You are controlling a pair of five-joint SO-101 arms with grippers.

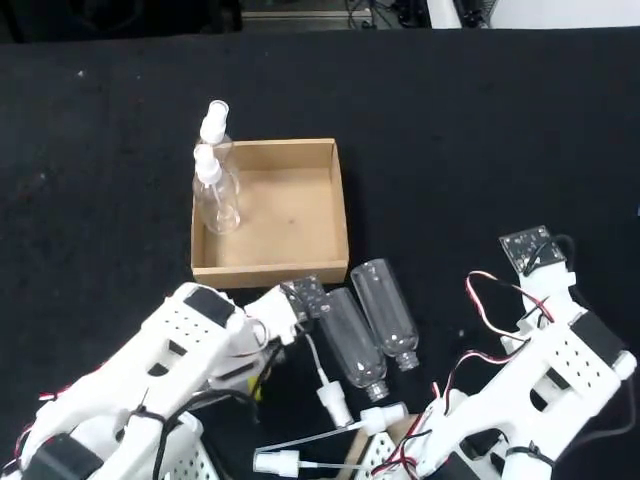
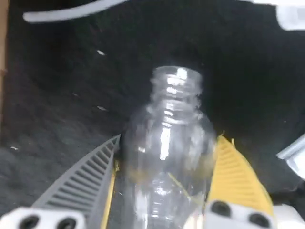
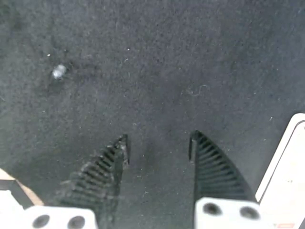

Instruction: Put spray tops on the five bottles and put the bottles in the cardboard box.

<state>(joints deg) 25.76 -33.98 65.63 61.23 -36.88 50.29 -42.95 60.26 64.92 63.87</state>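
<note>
Clear thread-necked plastic bottle (image 2: 167, 162) in ridged left gripper (image 2: 169, 139)

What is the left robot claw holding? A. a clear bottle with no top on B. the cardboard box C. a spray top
A: the left gripper has a finger on each side of a clear bottle whose threaded neck is bare.

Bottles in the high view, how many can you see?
4. Two capped bottles stand inside the cardboard box by its left wall. One uncapped bottle lies on the table in front, a second beside it. A fifth may be hidden.
</note>
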